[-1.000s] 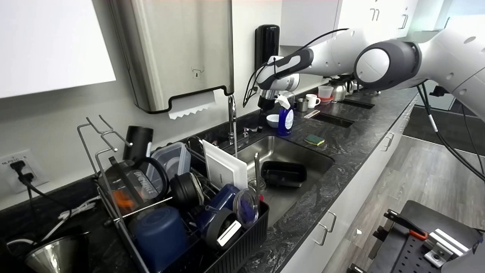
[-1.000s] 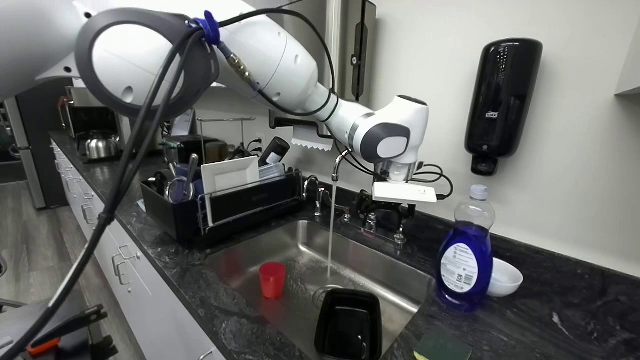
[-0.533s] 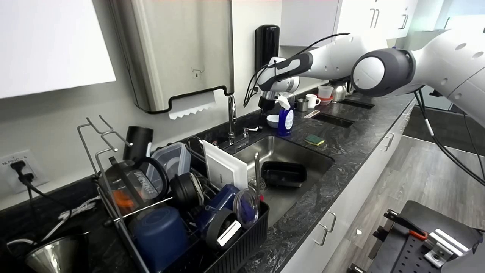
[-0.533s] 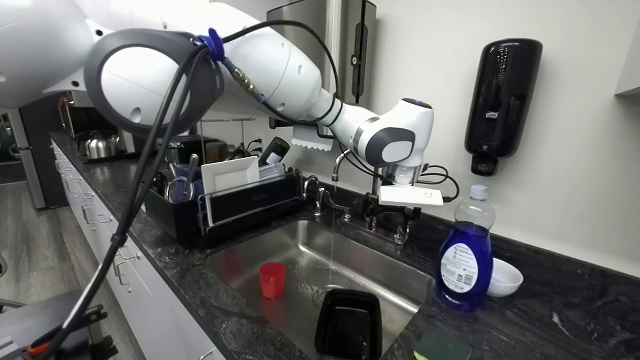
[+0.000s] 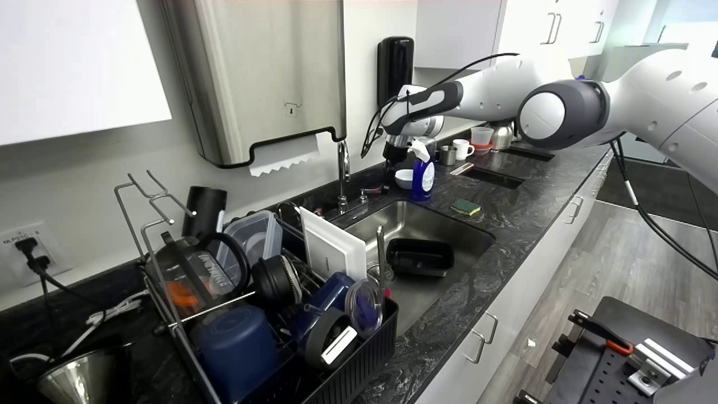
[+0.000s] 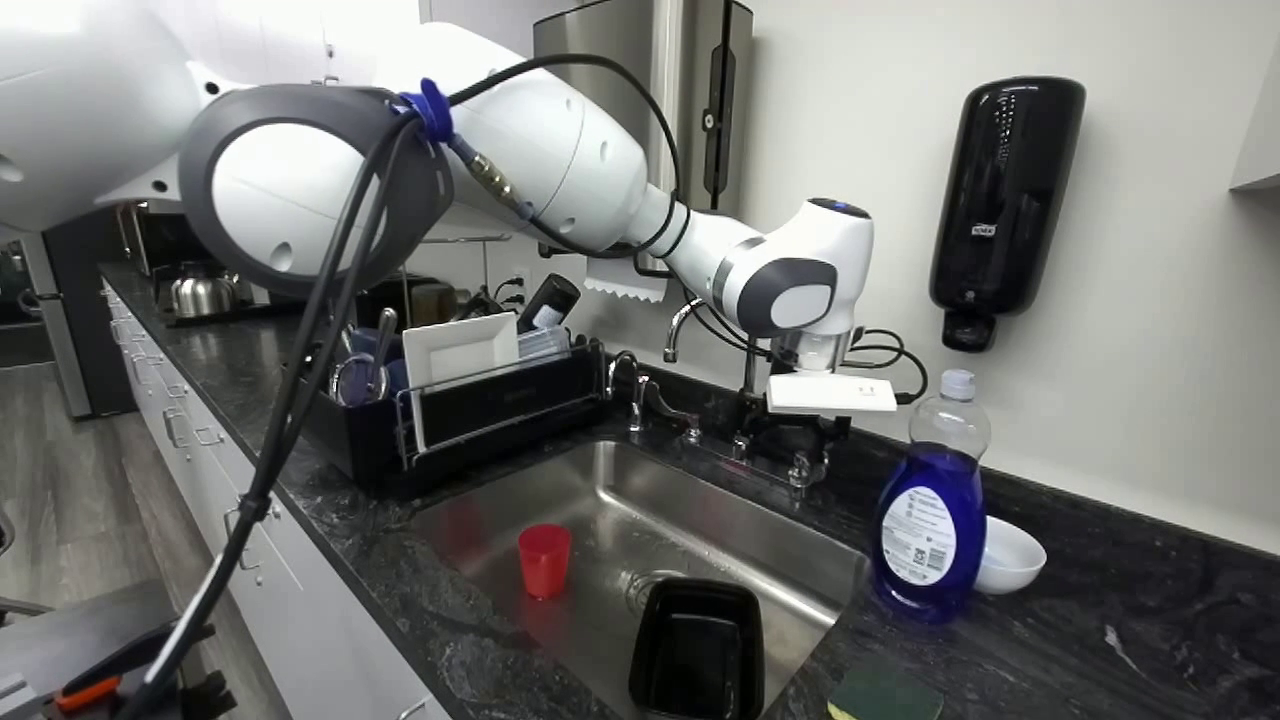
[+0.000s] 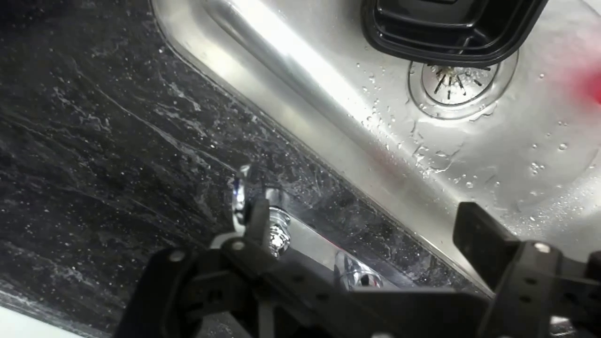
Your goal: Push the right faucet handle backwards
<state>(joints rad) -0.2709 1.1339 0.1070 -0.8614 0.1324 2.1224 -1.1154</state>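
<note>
The right faucet handle is a short chrome lever; it shows in both exterior views (image 5: 374,191) (image 6: 806,468), right of the tall thin chrome spout (image 5: 343,168) (image 6: 682,325). In the wrist view the handle (image 7: 239,199) is at the left finger, which covers part of it. I cannot tell if they touch. My gripper (image 7: 364,213) is open, with its fingers wide apart and nothing between them but the view down to the faucet's base plate and the sink edge. In an exterior view the gripper (image 6: 795,432) hangs over the faucet, partly hidden by the white camera. No water runs from the spout.
A blue soap bottle (image 6: 925,520) and a white bowl (image 6: 1010,555) stand right of the sink (image 6: 610,500). A black tub (image 6: 698,645) and a red cup (image 6: 545,560) are in the sink. A full dish rack (image 5: 359,342) stands left. The wall is behind the faucet.
The water stream has thinned and then stopped. In an exterior view my gripper has moved slightly right, and the right handle has swung the same way. The upper arm has lowered.
</note>
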